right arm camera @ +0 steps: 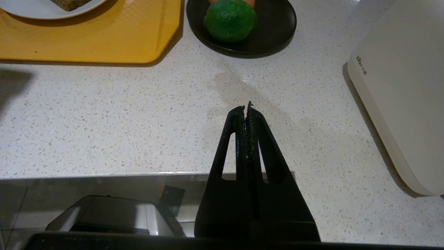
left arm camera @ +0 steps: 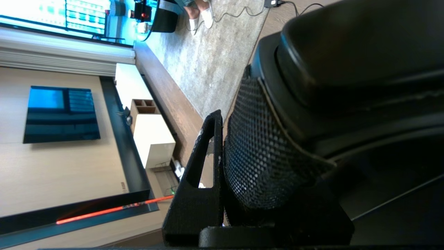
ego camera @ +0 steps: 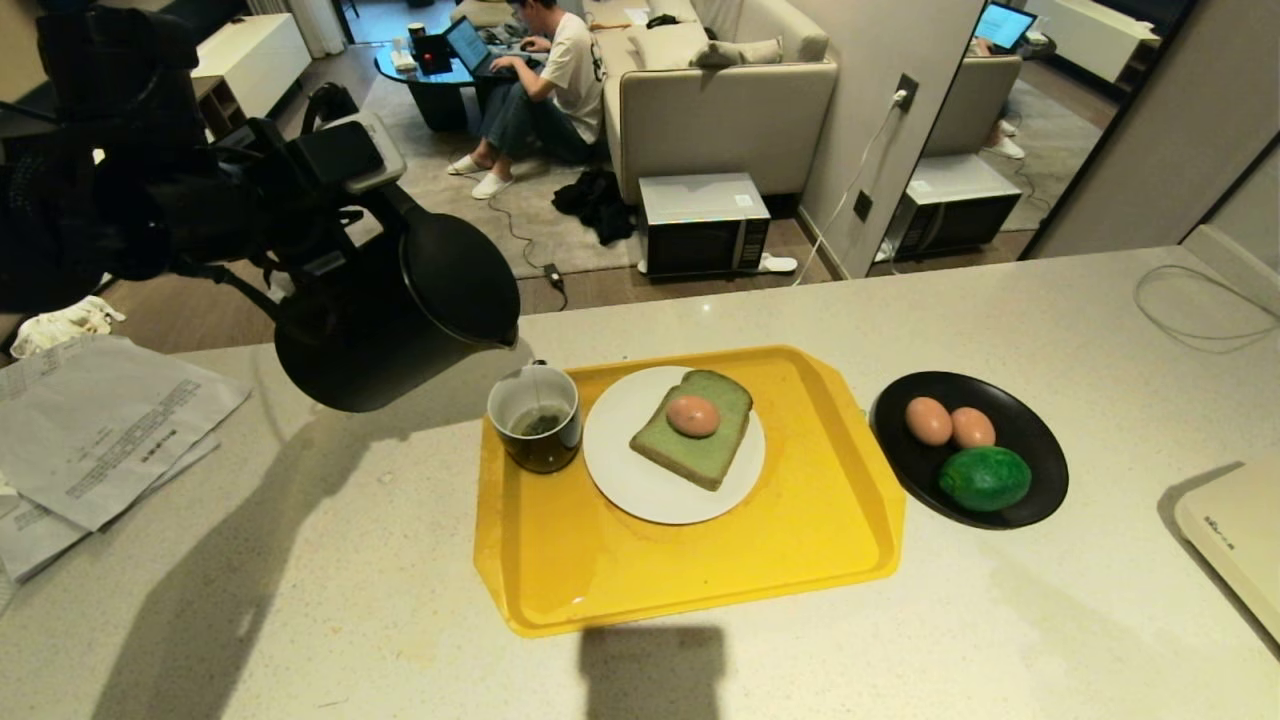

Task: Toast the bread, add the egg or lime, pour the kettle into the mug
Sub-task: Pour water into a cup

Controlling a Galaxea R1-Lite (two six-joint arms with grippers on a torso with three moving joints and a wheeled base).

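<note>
The black kettle (ego camera: 400,320) hangs tipped over the counter's left side, spout down toward the dark mug (ego camera: 535,418) on the yellow tray (ego camera: 700,570). My left gripper (ego camera: 300,215) is shut on its mesh-covered handle (left arm camera: 256,149). No stream shows. The green bread (ego camera: 695,450) lies on a white plate (ego camera: 640,490) with one egg (ego camera: 693,415) on top. Two more eggs (ego camera: 929,420) and the lime (ego camera: 985,478) sit in a black dish (ego camera: 1040,470). My right gripper (right arm camera: 245,111) is shut and empty over the counter's near edge.
Papers (ego camera: 100,430) lie on the counter's left. A white appliance (ego camera: 1240,530) stands at the right edge, a thin cable (ego camera: 1200,300) behind it. Beyond the counter a person sits on the floor by a sofa, and a microwave (ego camera: 705,225) stands on the floor.
</note>
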